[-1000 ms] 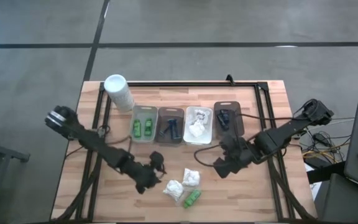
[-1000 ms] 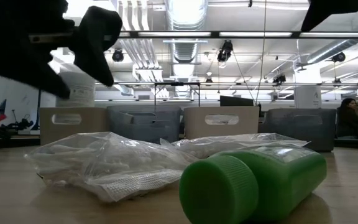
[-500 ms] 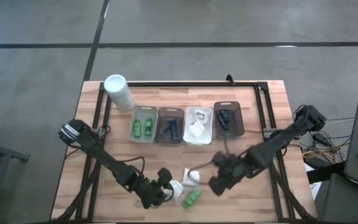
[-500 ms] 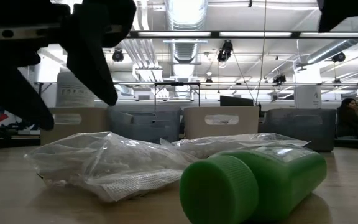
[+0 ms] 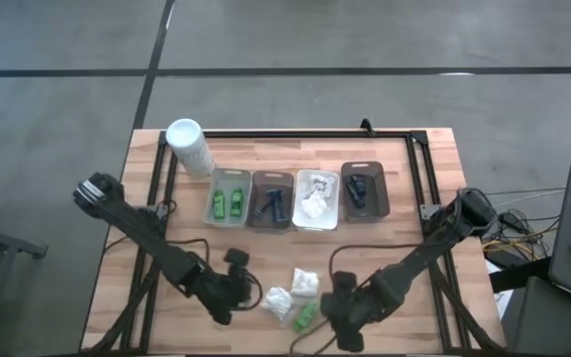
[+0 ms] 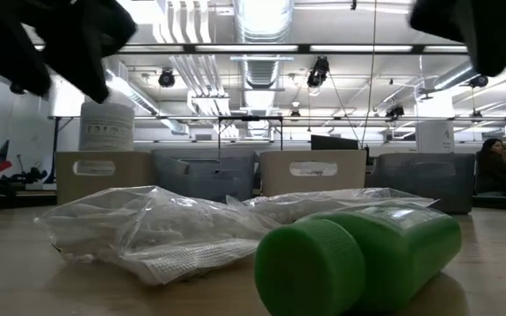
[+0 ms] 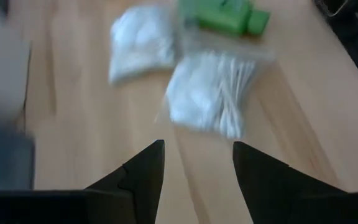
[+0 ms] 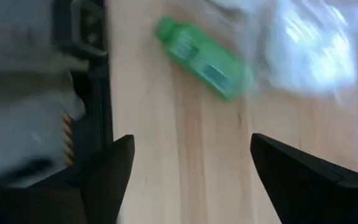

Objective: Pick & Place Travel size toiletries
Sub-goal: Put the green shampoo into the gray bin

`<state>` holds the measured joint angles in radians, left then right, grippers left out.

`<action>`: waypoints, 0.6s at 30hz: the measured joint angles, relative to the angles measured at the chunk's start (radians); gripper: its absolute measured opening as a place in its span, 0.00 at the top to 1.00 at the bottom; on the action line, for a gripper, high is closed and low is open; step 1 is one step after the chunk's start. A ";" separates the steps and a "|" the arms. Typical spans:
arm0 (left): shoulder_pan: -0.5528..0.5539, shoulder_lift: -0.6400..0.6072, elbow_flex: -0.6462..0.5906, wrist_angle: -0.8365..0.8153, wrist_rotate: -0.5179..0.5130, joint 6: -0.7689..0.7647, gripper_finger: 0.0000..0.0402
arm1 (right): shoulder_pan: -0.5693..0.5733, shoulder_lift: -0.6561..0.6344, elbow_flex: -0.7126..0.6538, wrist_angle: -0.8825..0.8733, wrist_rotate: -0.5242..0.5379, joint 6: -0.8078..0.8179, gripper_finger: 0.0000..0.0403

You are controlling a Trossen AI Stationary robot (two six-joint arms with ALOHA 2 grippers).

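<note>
A small green bottle lies on its side on the wooden table near the front edge, cap toward the low camera. Two clear bags of white puffs lie flat just beyond it. My left gripper is open, above the table, left of the bags; its wrist view shows the near bag ahead of its fingers. My right gripper is open, just right of the bottle, which shows in its wrist view. Neither touches anything.
Four plastic trays stand in a row at mid-table: green bottles, dark razors, white puffs, black sticks. A tall white cylinder stands at the far left. A black frame borders the table.
My right gripper has gone toward the table's near edge and left, ending beside the green bottle. My left gripper went toward the white bags, then drew back toward the left. The bottle and bags have stayed where they were.
</note>
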<state>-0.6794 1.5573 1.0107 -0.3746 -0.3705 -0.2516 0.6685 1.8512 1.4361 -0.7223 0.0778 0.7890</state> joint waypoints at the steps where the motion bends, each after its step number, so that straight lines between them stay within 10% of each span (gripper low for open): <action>1: -0.005 -0.025 0.000 -0.052 0.000 -0.056 0.52 | 0.000 0.020 0.019 0.005 0.000 -0.077 0.22; 8: -0.061 -0.156 -0.001 -0.268 -0.074 -0.214 0.51 | -0.010 0.166 0.135 -0.007 0.000 -0.541 0.20; 18: -0.095 -0.276 -0.018 -0.370 -0.145 -0.237 0.51 | -0.075 0.313 0.281 -0.056 -0.008 -0.637 0.19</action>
<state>-0.7746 1.2815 0.9929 -0.7449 -0.5151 -0.4883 0.5938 2.1644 1.7172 -0.7788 0.0700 0.1521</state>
